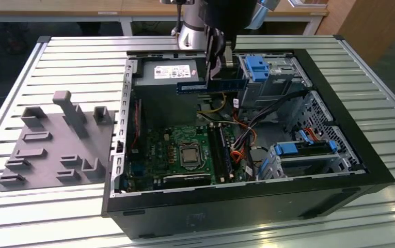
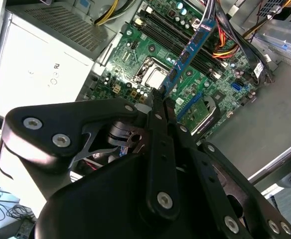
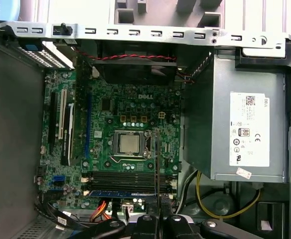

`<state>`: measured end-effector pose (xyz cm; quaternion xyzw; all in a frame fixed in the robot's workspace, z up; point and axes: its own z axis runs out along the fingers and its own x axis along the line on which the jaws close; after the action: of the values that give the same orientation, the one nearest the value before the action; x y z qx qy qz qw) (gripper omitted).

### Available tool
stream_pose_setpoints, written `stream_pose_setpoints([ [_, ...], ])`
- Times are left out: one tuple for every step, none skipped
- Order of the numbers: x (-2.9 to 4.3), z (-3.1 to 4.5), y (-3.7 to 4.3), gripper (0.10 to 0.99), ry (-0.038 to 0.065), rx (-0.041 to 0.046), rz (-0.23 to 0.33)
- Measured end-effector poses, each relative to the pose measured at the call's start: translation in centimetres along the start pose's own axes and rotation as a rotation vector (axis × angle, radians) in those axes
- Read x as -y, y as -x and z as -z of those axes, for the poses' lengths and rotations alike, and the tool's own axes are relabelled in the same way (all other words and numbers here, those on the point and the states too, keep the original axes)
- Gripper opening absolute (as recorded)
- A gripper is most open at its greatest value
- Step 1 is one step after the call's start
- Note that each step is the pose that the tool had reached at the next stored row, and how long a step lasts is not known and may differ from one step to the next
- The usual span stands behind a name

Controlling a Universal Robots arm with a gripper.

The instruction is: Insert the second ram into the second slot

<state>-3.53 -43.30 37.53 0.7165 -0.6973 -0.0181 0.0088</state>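
Observation:
My gripper (image 1: 218,76) hangs over the open computer case (image 1: 335,155), shut on the second ram (image 1: 195,87), a thin blue stick with a white label. The stick is held level, well above the motherboard (image 1: 176,155). In the second wrist view the fingers (image 2: 158,129) pinch the middle of the ram (image 2: 188,52), which points out over the board. In the first wrist view the ram (image 3: 156,159) appears edge-on, crossing the dark memory slots (image 3: 118,177). Another blue stick (image 3: 118,192) sits seated in the slot at the edge of that row.
A grey power supply (image 1: 166,72) lies just under the gripper. Blue drive-bay clips (image 1: 258,67) and a second bay (image 1: 297,149) stand toward the exterior view's right, with loose cables (image 1: 252,129) beside the slots. A grey fixture plate (image 1: 52,147) rests outside the case.

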Motion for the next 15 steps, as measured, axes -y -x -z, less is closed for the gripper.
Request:
stream_pose_setpoints([
  [0.0,0.0,-0.03,0.133,0.0,-0.0003,0.0],
  [0.0,0.0,-0.06,0.133,0.0,-0.0005,0.0],
  [0.0,0.0,-0.06,0.133,0.0,-0.0007,0.0],
  [0.0,0.0,-0.07,0.133,0.0,-0.0009,0.0],
  [0.0,0.0,-0.07,0.133,0.0,-0.001,-0.001],
  [0.0,0.0,-0.07,0.133,0.0,-0.001,-0.003],
  [0.0,0.0,-0.08,0.133,0.0,-0.0011,-0.005],
  [0.0,0.0,-0.07,0.133,0.0,-0.0012,-0.008],
  [0.0,0.0,-0.08,0.133,0.0,-0.0013,-0.013],
  [0.0,0.0,-0.08,0.133,0.0,-0.0013,-0.019],
  [0.0,0.0,-0.08,0.133,0.0,-0.0015,-0.027],
  [0.0,0.0,-0.07,0.133,0.0,-0.0013,-0.036],
  [0.0,0.0,-0.07,0.133,0.0,-0.0011,-0.046],
  [0.0,-0.01,-0.07,0.133,-0.001,-0.0008,-0.057],
  [0.0,-0.01,-0.07,0.133,-0.001,-0.0007,-0.068],
])
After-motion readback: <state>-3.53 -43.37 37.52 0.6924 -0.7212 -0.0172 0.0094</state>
